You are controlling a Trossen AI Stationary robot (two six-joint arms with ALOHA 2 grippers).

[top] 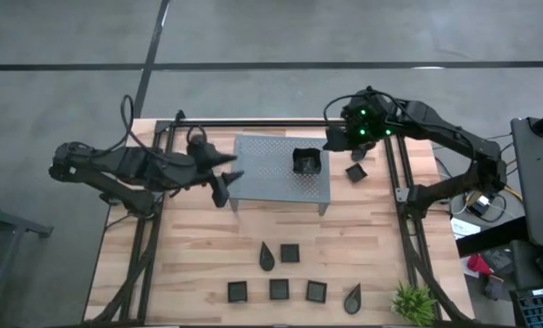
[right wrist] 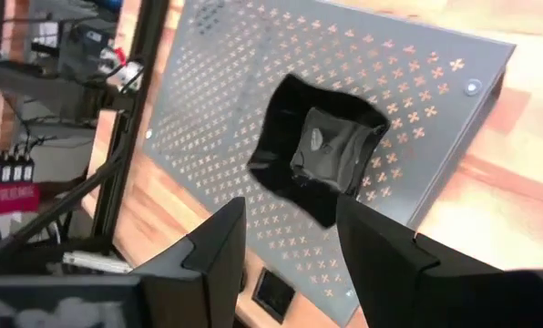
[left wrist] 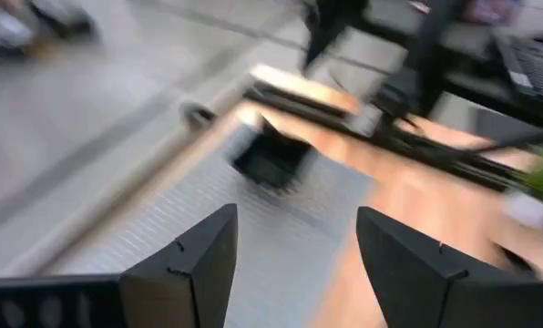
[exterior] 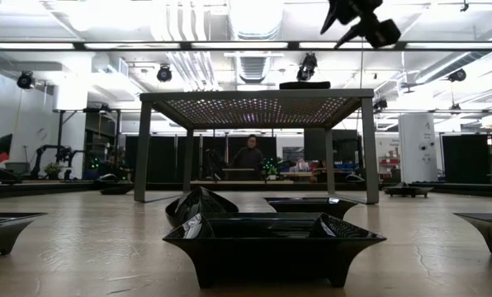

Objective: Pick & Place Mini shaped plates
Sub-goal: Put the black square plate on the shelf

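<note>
A black square mini plate (top: 306, 162) sits on top of the grey perforated rack (top: 270, 162); it shows in the right wrist view (right wrist: 317, 146) and, blurred, in the left wrist view (left wrist: 271, 159). My right gripper (top: 333, 138) (right wrist: 290, 246) hangs open above the rack's far right corner, clear of the plate. At the rack's left edge my left gripper (top: 228, 175) (left wrist: 299, 246) is open and holds nothing. Another square plate (top: 356, 172) lies on the table right of the rack. Several more plates, square (top: 279, 290) and teardrop (top: 267, 257), lie near the front edge.
A small green plant (top: 413, 303) stands at the near right corner. Black frame rails (top: 404, 182) run along both sides of the wooden table. In the low view the rack (exterior: 258, 99) stands on four legs, plates (exterior: 275, 243) in front; a person sits far behind.
</note>
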